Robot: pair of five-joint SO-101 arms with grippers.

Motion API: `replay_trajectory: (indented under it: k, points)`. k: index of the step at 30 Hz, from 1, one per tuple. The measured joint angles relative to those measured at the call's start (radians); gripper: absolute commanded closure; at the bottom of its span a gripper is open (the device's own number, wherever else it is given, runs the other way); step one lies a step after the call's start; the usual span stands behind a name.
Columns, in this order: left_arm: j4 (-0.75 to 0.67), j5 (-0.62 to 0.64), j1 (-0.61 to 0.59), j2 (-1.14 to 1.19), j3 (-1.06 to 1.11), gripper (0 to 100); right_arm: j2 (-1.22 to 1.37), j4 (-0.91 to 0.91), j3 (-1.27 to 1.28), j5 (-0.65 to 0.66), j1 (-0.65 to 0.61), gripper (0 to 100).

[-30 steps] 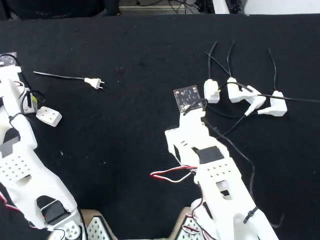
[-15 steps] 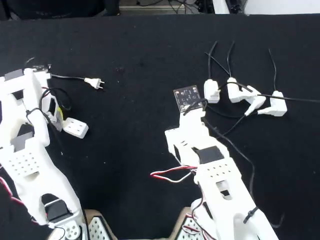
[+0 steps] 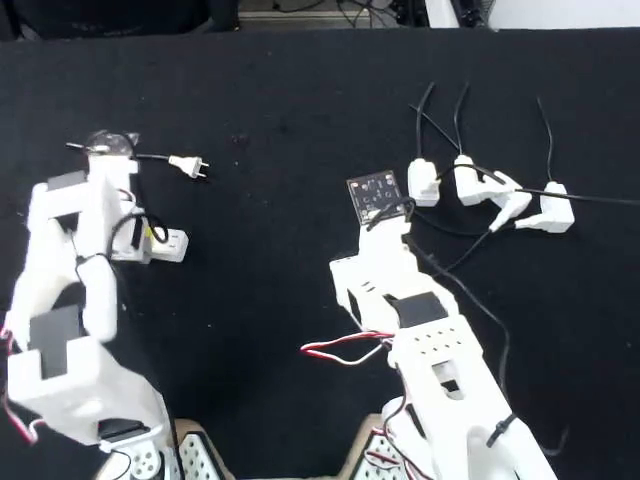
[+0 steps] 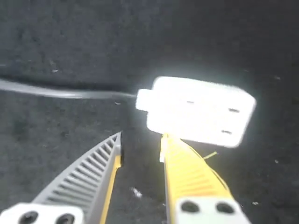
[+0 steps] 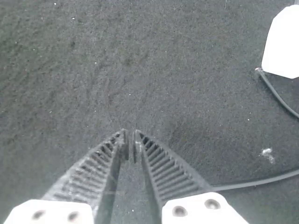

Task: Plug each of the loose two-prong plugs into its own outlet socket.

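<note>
A white outlet socket (image 3: 167, 244) lies on the black cloth at the left. My left gripper (image 3: 148, 238) is right beside it. In the left wrist view the socket (image 4: 198, 109) sits just past the fingertips. The yellow finger (image 4: 184, 170) touches its edge, and the gap between the open fingers holds nothing. A loose two-prong plug (image 3: 187, 165) with a thin black cable lies a little farther back. My right gripper (image 5: 130, 136) is shut over bare cloth near the table's middle. Several white plugs and sockets (image 3: 470, 182) with black cables lie to its right.
The right arm (image 3: 410, 300) stretches from the front edge to the middle, its wrist board (image 3: 374, 195) on top. Black cables (image 3: 460, 255) trail across the cloth at the right. A white block (image 5: 282, 42) and cable show at the right wrist view's corner.
The left arm swung from the far left edge to the right and a little nearer the front. The white socket shifted right along with its gripper. The right arm stayed still.
</note>
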Motion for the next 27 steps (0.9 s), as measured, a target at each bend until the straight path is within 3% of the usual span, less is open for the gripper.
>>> replay_trajectory:
  k: [8,16,19,27]
  points:
    - [0.051,-0.006,0.008,-0.186,0.011,85,0.0,0.0,0.0,0.0,0.0,98.1]
    - [-0.187,-0.021,-0.04,-0.025,0.014,85,0.0,0.0,0.0,0.0,0.0,98.1]
    - [-0.215,-0.021,-0.063,0.089,-0.012,85,0.0,0.0,0.0,0.0,0.0,98.1]
    - [-0.083,-0.02,-0.029,0.155,-0.097,85,0.0,0.0,0.0,0.0,0.0,98.1]
